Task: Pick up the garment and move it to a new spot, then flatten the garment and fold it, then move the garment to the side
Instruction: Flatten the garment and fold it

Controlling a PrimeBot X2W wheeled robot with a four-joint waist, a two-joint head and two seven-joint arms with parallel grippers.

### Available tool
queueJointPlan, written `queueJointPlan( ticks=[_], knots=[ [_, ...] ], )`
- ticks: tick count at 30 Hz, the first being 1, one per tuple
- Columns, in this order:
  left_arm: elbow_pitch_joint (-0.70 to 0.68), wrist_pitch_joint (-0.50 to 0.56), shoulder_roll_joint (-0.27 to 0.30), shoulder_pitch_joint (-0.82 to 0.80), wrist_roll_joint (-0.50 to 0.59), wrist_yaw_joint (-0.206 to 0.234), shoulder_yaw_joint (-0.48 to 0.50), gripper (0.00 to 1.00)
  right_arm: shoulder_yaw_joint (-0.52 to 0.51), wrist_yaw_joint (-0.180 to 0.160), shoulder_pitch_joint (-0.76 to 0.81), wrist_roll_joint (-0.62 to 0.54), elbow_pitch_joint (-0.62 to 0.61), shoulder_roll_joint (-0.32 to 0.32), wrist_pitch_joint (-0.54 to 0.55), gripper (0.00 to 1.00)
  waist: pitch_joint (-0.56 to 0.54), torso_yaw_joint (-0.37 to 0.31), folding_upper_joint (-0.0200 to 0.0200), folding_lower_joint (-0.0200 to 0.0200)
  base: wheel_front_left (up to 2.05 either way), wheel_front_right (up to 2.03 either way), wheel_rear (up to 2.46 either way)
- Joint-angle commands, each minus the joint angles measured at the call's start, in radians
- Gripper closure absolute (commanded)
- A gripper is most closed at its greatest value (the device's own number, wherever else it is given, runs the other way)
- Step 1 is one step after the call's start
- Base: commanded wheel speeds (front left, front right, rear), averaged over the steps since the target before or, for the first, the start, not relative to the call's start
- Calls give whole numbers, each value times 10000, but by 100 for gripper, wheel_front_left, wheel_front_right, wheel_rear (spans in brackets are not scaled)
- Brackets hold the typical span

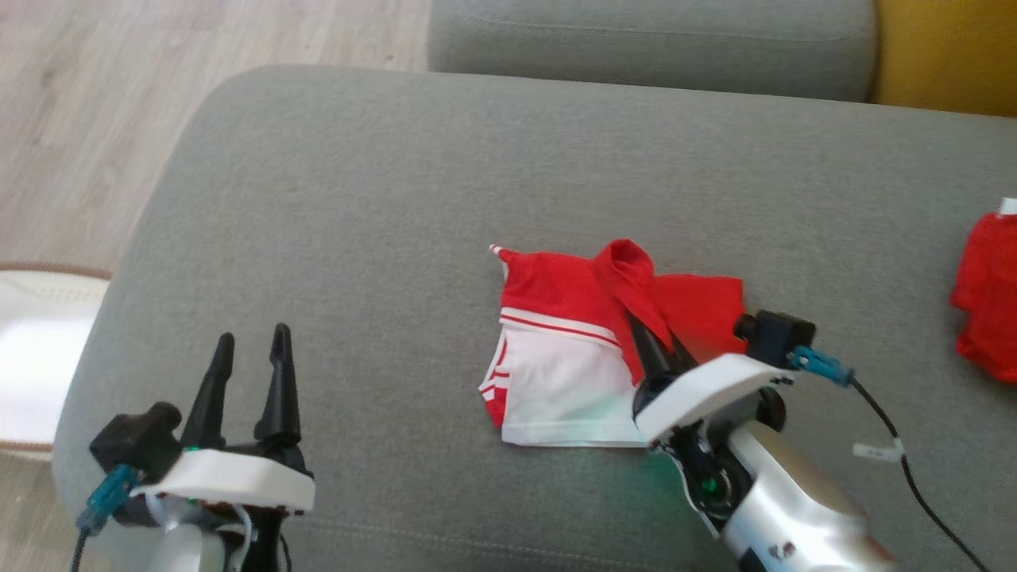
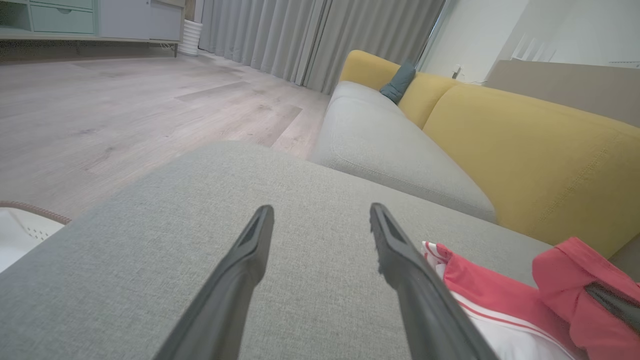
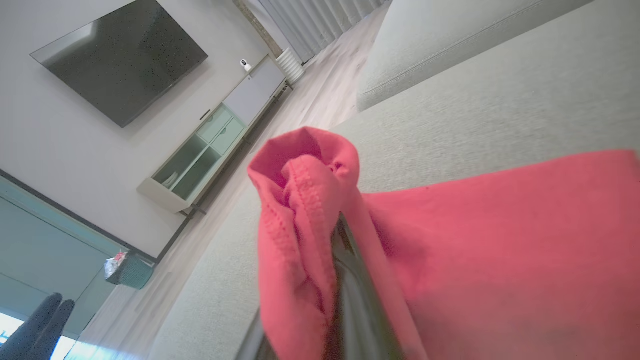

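The garment (image 1: 564,349) is red with a white lower panel and red stripes, and lies mostly flat and partly folded in the middle of the grey cushion (image 1: 397,199). My right gripper (image 1: 650,338) reaches in from the lower right, shut on a raised red fold of the garment; cloth drapes over and hides its fingertips. In the right wrist view that fold (image 3: 300,200) wraps the right gripper (image 3: 345,250). My left gripper (image 1: 253,342) stands open over bare cushion at the lower left, well left of the garment. From the left wrist the left gripper (image 2: 322,212) is spread wide, the garment (image 2: 490,305) to its right.
Another red cloth (image 1: 989,294) lies at the cushion's right edge. A grey sofa seat (image 1: 651,40) and a yellow backrest (image 1: 945,48) stand behind. A white basket (image 1: 32,357) sits on the wooden floor (image 1: 95,119) to the left. A black cable (image 1: 914,477) trails from the right wrist.
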Motion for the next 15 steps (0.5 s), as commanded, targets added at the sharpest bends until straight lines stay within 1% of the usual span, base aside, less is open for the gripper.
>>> queueJointPlan(
  ticks=[1,4,10,11,12,15],
  knots=[
    [-243,-91,71,-426,-69,-61,175,0,534,-19,-671,391,-31,104,-289,100,91,207,0,0,0,0,0],
    [-181,-91,71,-445,-71,-61,92,0,1224,-19,-1002,1008,455,104,-524,100,133,398,0,0,0,0,0],
    [-74,-91,70,-502,-91,-61,16,0,2125,-19,-1478,2137,1046,104,-682,100,168,691,0,0,0,0,0],
    [-63,-91,70,-500,-96,-61,9,0,2153,-19,-1543,2213,1087,104,-685,53,167,726,0,0,0,0,0],
    [-51,-91,70,-499,-101,-61,3,0,2250,-19,-1544,2340,1038,104,-687,0,165,760,0,0,0,0,0],
    [-28,-91,70,-491,-122,-61,-14,0,2703,-19,-1492,2706,653,104,-690,0,170,829,0,0,0,0,0]
  ],
)
